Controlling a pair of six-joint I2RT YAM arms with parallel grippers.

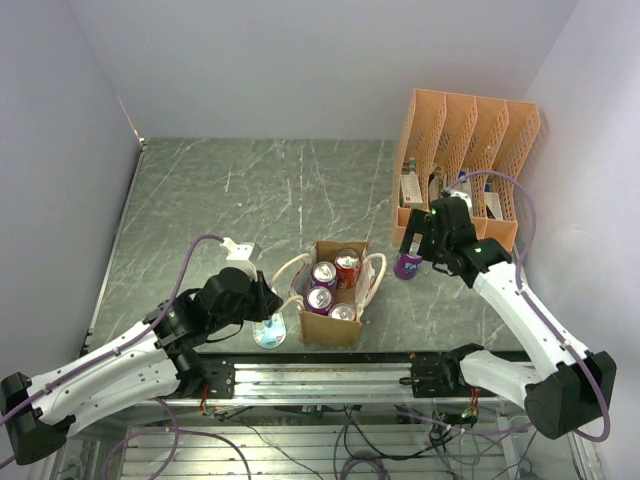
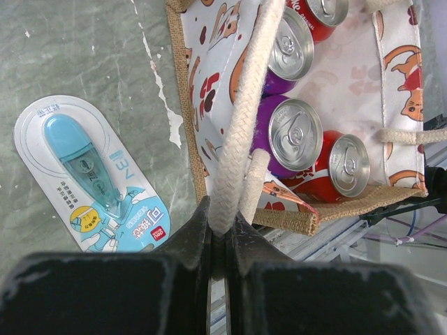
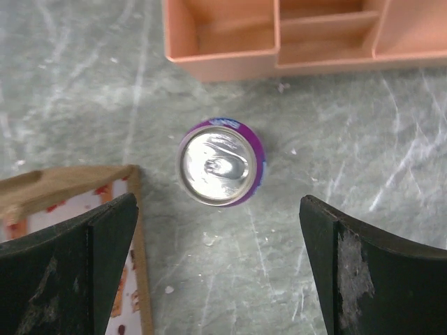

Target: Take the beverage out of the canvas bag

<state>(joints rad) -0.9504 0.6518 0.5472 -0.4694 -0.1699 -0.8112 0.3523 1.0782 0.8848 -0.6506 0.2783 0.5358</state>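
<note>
The tan canvas bag (image 1: 335, 325) stands near the front edge, open, with several purple and red cans (image 1: 320, 299) upright inside. My left gripper (image 1: 272, 305) is shut on the bag's left cream rope handle (image 2: 241, 125); the wrist view shows the rope pinched between the jaws (image 2: 222, 223) and the cans (image 2: 296, 134) beyond it. One purple can (image 1: 406, 266) stands upright on the table right of the bag. My right gripper (image 1: 416, 243) hovers over it, open and empty; in its wrist view the can (image 3: 222, 162) lies ahead of the spread fingers (image 3: 70, 265), beside the bag's corner (image 3: 70, 187).
An orange perforated file organizer (image 1: 465, 150) holding small items stands at the back right, just beyond the purple can; it also shows in the right wrist view (image 3: 279, 42). A blue correction-tape pack (image 2: 87, 174) lies left of the bag.
</note>
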